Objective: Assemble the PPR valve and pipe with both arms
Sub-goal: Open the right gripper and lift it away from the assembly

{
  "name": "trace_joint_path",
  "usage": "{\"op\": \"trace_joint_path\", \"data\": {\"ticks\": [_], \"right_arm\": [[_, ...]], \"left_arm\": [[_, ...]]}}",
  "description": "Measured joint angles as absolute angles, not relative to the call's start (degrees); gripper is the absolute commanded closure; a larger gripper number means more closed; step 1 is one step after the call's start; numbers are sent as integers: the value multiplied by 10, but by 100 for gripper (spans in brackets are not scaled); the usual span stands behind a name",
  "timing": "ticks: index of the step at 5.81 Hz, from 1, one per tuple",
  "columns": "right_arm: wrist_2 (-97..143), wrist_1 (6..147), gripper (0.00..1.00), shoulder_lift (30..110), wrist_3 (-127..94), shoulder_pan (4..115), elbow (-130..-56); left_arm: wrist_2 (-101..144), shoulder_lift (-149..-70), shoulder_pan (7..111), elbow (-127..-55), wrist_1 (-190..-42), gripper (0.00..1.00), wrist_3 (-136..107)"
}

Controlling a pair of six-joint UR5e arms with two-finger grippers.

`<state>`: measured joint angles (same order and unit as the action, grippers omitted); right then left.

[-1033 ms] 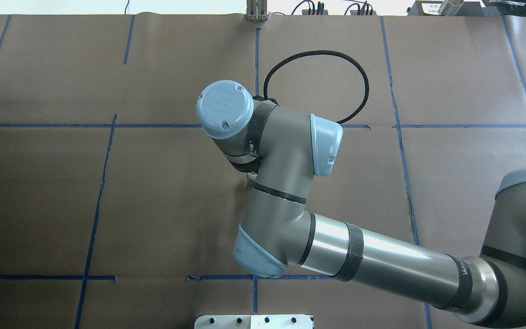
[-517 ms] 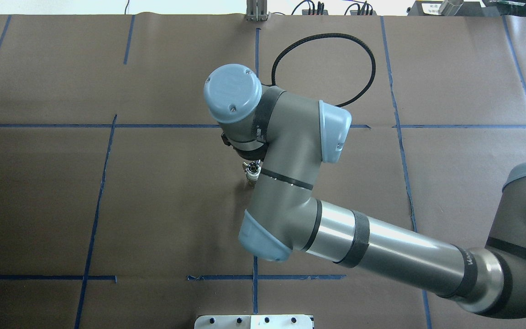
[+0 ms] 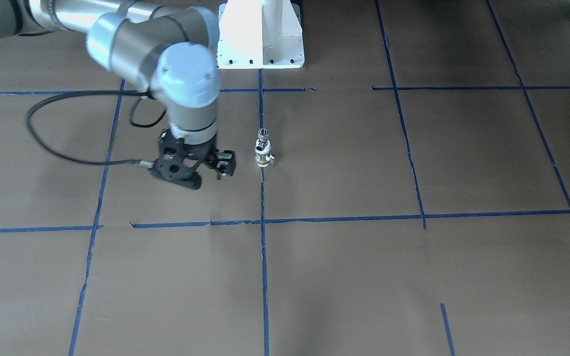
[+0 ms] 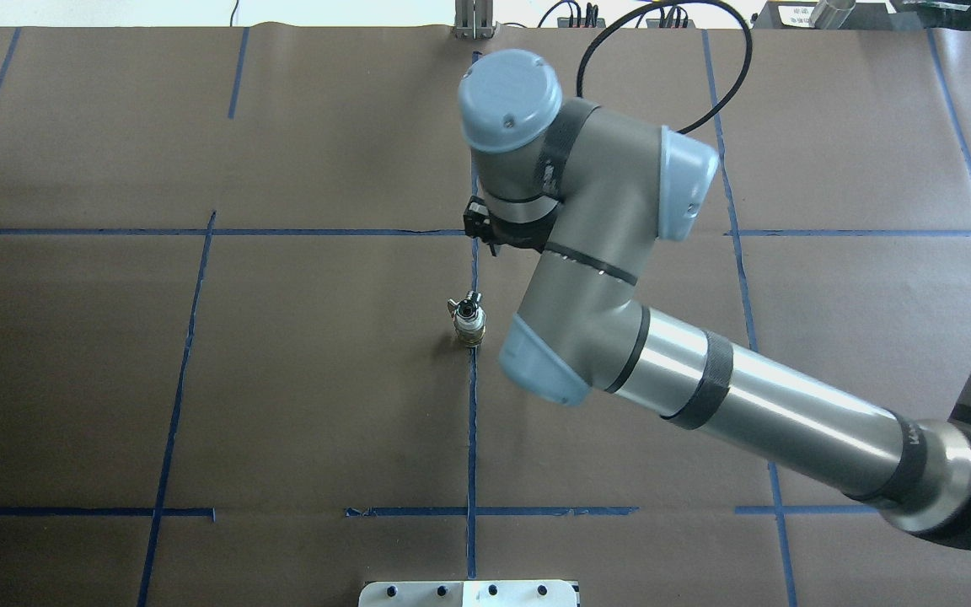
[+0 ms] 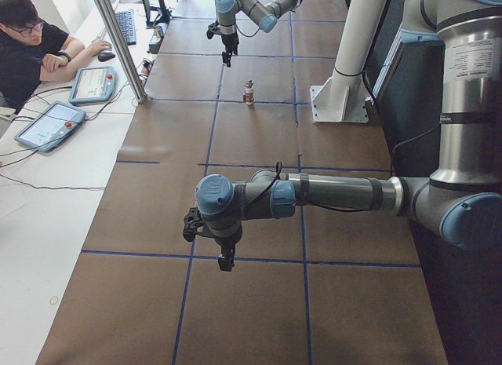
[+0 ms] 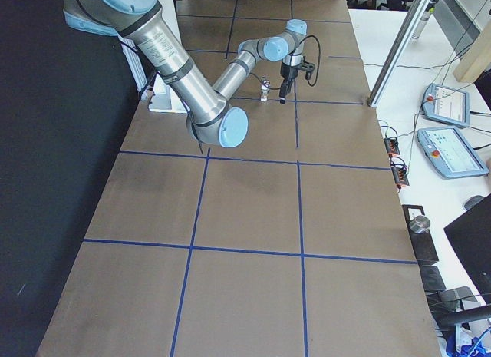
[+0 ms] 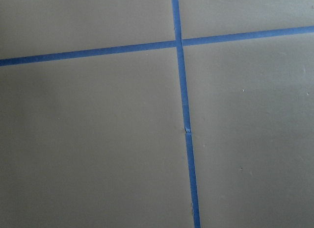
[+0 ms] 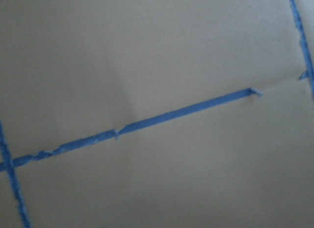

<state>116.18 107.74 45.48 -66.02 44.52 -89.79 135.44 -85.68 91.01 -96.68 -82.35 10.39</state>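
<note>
The PPR valve (image 3: 263,159), brass with a white collar at its foot, stands upright on the brown table. The chrome pipe (image 3: 263,141) sits on top of it with its hexagonal end up. The pair also shows in the overhead view (image 4: 469,324). My right gripper (image 3: 206,173) is open and empty, well above the table and a short way beside the pair, not touching it. In the overhead view my right wrist hides most of this gripper. My left gripper (image 5: 226,259) shows only in the exterior left view, hovering far from the pair. I cannot tell whether it is open or shut.
The white pedestal base (image 3: 260,34) stands at the robot's side of the table. A black cable (image 3: 42,138) loops from my right wrist. A metal post (image 5: 118,43) and an operator (image 5: 31,43) with tablets are past the far table edge.
My right arm has drawn back from the pair, up and to the right in the overhead view. The joined valve and pipe now stand uncovered on the table.
</note>
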Motion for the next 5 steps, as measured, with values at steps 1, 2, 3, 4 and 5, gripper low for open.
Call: {"op": "trace_joint_path", "data": {"ticks": [1,2,3,4,5], "right_arm": [[1193,1076,0,503,-546,503,-908],[1218,1075,0,569,-414,564,-928],[1229,1075,0,642,-291,621,-958],[1233,1075,0,715,-193,670,-993],[1240,1075,0,779,-123,706,-1027]], "left_arm": [[1354,-857,910,-966,-824,0,104],[1355,-856,910,-967,-829,0,104],[1355,-856,910,-967,-837,0,104],[1355,-856,911,-967,-842,0,104],[1355,-856,911,-968,-843,0,105]]}}
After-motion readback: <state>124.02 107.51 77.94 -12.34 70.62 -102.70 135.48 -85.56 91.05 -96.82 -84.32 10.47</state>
